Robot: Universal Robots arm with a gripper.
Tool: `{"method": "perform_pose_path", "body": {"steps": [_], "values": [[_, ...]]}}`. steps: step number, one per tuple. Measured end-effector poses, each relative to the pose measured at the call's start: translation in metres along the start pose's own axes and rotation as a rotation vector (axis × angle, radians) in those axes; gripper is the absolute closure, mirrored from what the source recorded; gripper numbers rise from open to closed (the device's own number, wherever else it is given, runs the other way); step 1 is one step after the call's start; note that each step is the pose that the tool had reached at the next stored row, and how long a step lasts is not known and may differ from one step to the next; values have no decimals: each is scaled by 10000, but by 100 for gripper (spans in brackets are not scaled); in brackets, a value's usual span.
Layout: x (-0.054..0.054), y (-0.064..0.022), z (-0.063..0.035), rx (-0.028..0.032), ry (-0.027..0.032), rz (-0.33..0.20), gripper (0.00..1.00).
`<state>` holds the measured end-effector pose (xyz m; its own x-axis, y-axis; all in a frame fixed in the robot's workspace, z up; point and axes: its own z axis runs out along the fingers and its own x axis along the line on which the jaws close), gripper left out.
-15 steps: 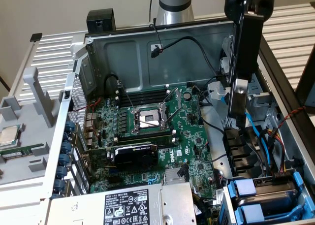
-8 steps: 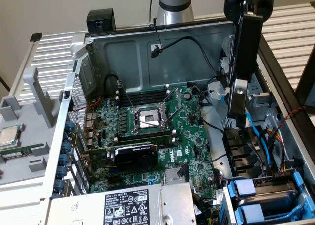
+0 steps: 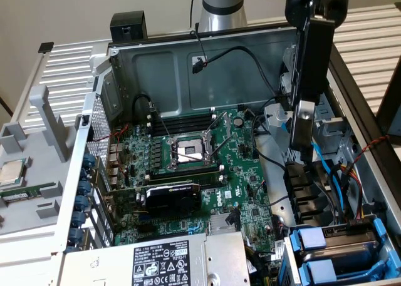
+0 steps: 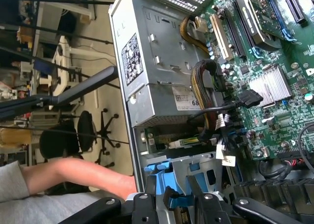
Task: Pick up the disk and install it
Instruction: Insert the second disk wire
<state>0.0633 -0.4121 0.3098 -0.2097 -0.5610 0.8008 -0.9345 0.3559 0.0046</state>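
Observation:
Two bright blue drive carriers [image 3: 319,239] sit one behind the other in the bay at the case's near corner, on the exterior view's right. Their metal bodies are hidden, so I cannot tell which one is the disk. My gripper [image 3: 302,142] hangs upright above the case's side wall on the exterior view's right, well clear of the bay. In the wrist view my gripper [image 4: 171,185] is open, its dark fingers [image 4: 148,187] apart. Blue carrier plastic [image 4: 158,168] shows beyond the gap. Nothing is held.
The open computer case [image 3: 125,79] holds the motherboard [image 3: 241,173], a graphics card [image 3: 172,195] and a grey power supply [image 3: 163,261]. Cables [image 3: 326,173] run beside the bay. A loose CPU chip [image 3: 11,172] lies outside. A person's forearm [image 4: 73,175] rests beside the case.

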Motion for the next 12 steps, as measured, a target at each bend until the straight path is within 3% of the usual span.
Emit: {"method": "perform_pose_path", "body": {"steps": [4,6,8,12], "values": [[-3,1,-2,0,-3,0,65],[-5,3,-6,0,-1,0,78],[-8,5,-10,1,4,1,83],[-9,6,-12,2,8,2,84]]}}
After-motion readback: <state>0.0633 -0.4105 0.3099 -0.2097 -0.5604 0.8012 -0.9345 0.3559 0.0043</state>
